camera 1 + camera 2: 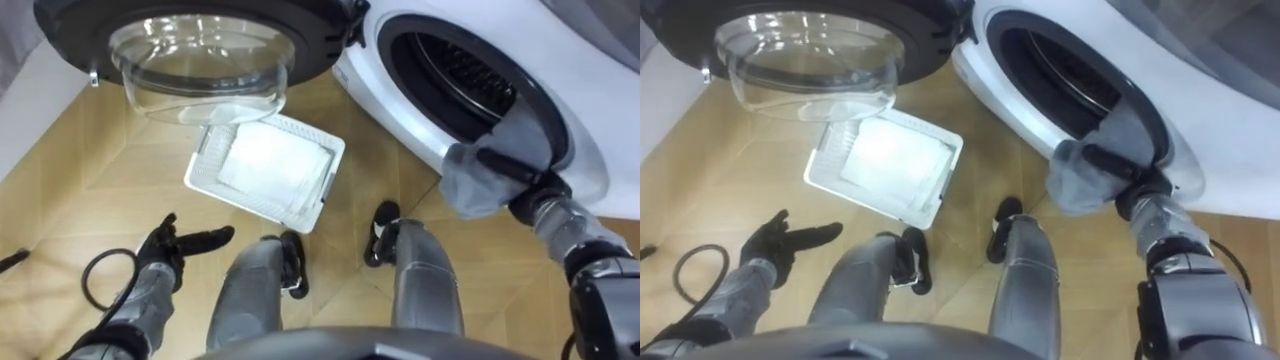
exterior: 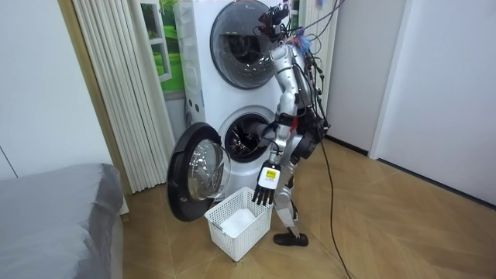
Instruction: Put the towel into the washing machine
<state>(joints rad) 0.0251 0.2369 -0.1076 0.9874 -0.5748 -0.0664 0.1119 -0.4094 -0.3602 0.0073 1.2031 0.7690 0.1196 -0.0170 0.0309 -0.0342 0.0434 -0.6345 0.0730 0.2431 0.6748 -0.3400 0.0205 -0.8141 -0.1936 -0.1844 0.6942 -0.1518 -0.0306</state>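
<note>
Clutching the grey towel (image 1: 468, 188) in the right hand (image 1: 520, 178) at the drum rim of the washing machine (image 1: 590, 160); dangling the left hand (image 1: 165, 250), fingers spread, above the floor (image 1: 60, 200) near the basket (image 1: 205, 176).

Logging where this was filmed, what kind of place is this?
Probably a home laundry corner: two stacked front-loading washing machines, a white laundry basket on the wooden floor, a grey towel at the lower drum.

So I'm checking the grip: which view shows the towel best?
Left eye view: the towel, in the right hand at the washer rim, is fully clear. Right eye view matches; in the room view the robot's body blocks it.
</note>
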